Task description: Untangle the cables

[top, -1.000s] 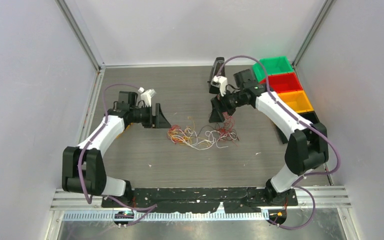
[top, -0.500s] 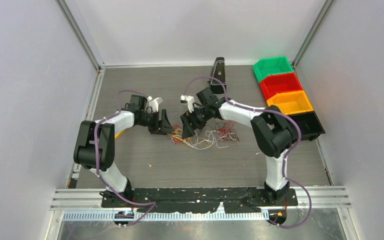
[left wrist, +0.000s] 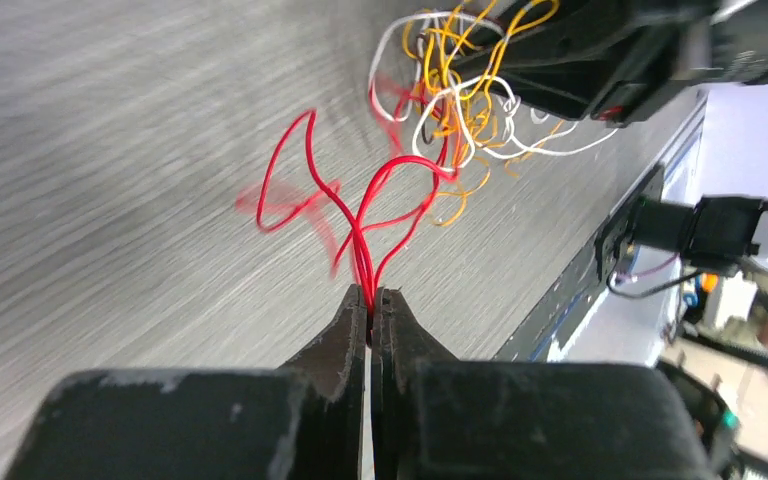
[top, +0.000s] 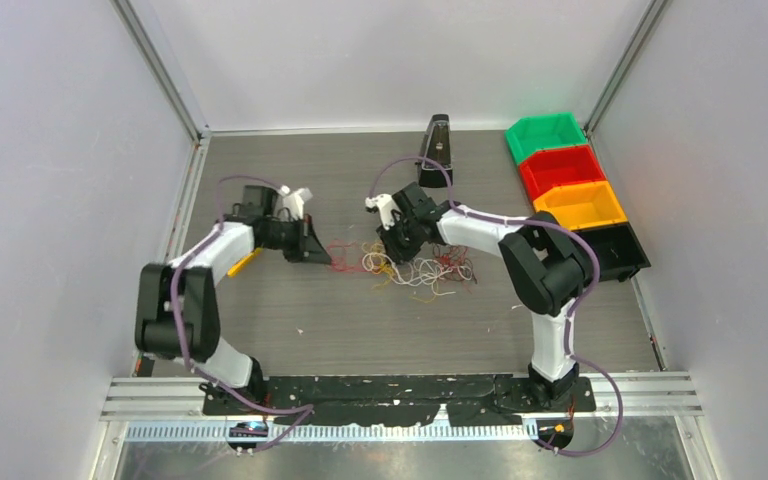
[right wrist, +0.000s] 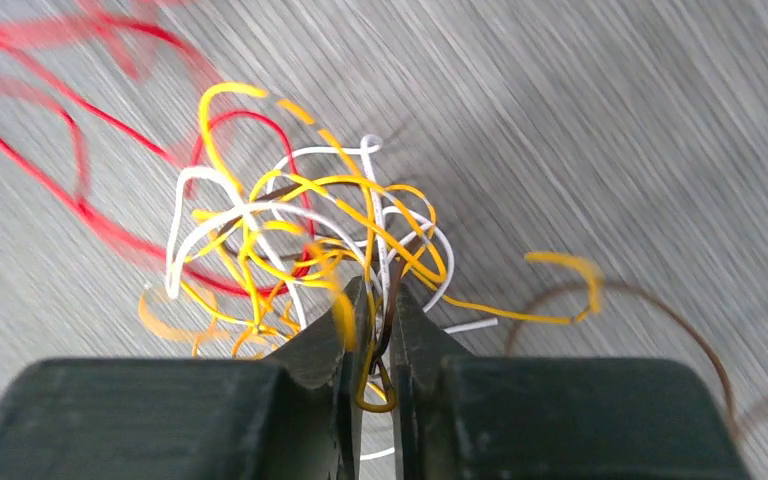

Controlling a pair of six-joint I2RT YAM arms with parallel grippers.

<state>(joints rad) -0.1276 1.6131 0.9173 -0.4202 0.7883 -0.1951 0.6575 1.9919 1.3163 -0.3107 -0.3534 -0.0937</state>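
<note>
On the table (top: 290, 325), near its centre, the cables (top: 422, 268) lie as a loose tangle of red, yellow, orange, white and brown wire. The left gripper (top: 326, 260) sits just left of the tangle. In the left wrist view its jaws are closed, with several red strands (left wrist: 360, 215) pinched at the tips. These strands run from the tips across the bare table to the tangle. The right gripper (top: 392, 250) bears on the left part of the tangle. In the right wrist view its jaws are nearly together, clamped on a few yellow and brown wires. The remaining loops spread just beyond the tips, some of them blurred. A yellow item (top: 243, 263) lies beside the left arm, partly hidden by it. At the far edge stands a black object (top: 438, 150). Along the right edge four bins touch in a row, from the far corner: green (top: 545, 135), red (top: 562, 167), orange (top: 580, 203), black (top: 628, 252).
</note>
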